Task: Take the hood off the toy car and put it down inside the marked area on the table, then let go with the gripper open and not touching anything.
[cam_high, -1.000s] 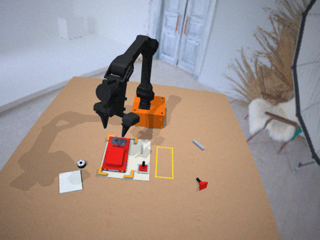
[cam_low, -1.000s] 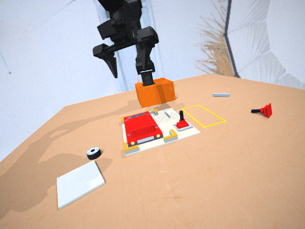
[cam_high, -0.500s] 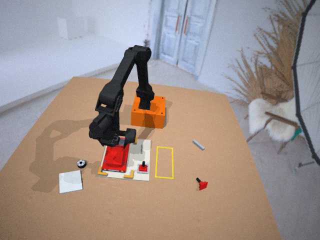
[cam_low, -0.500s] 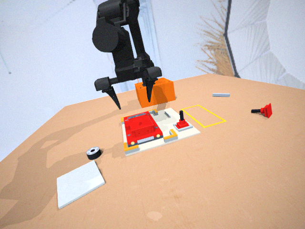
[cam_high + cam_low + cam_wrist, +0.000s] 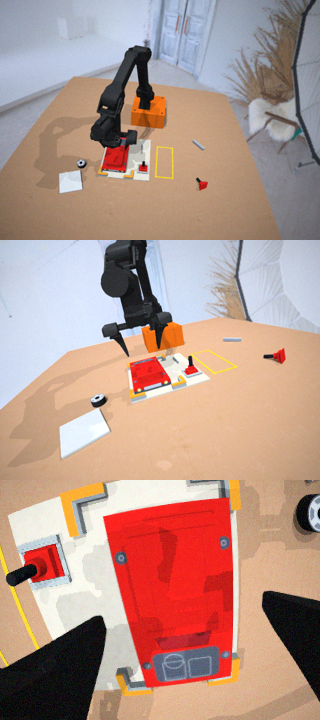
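Note:
The toy car's red hood sits on the car, between orange corner brackets on a white board. My gripper is wide open and empty above the rear part of the car. In the wrist view one finger shows on each side of the red body, and the tips look clear of it. The marked area, a yellow outline, lies on the table beside the board and has nothing inside it.
A red piece with a black peg stands on the board. A wheel and a white plate lie left. A grey bar and another red piece lie right.

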Available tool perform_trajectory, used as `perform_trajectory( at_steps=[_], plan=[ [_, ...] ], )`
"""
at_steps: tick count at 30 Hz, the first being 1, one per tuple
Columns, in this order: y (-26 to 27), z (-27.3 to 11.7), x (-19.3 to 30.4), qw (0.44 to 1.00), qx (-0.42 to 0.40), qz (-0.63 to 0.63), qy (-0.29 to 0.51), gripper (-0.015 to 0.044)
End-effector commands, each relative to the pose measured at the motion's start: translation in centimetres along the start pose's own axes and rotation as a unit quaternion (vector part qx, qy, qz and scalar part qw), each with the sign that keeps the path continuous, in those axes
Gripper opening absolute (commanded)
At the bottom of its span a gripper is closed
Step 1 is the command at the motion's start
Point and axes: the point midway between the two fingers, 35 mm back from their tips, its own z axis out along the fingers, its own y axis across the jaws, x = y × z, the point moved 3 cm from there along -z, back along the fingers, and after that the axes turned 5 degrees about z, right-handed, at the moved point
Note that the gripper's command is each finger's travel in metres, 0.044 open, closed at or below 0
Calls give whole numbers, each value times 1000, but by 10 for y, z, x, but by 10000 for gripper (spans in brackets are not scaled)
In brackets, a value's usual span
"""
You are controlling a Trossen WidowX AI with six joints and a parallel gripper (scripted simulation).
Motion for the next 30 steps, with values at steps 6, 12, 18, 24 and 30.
perform_trajectory(
  at_steps=[6,12,18,24,30],
  plan=[
    [0,10,1,1000,0,-2,3,440],
    [-1,15,1,1000,0,-2,3,440],
    [-1,19,1,1000,0,-2,3,440],
    [-1,24,1,1000,1,-2,3,440],
    [-1,29,1,1000,1,-2,3,440]
  ],
)
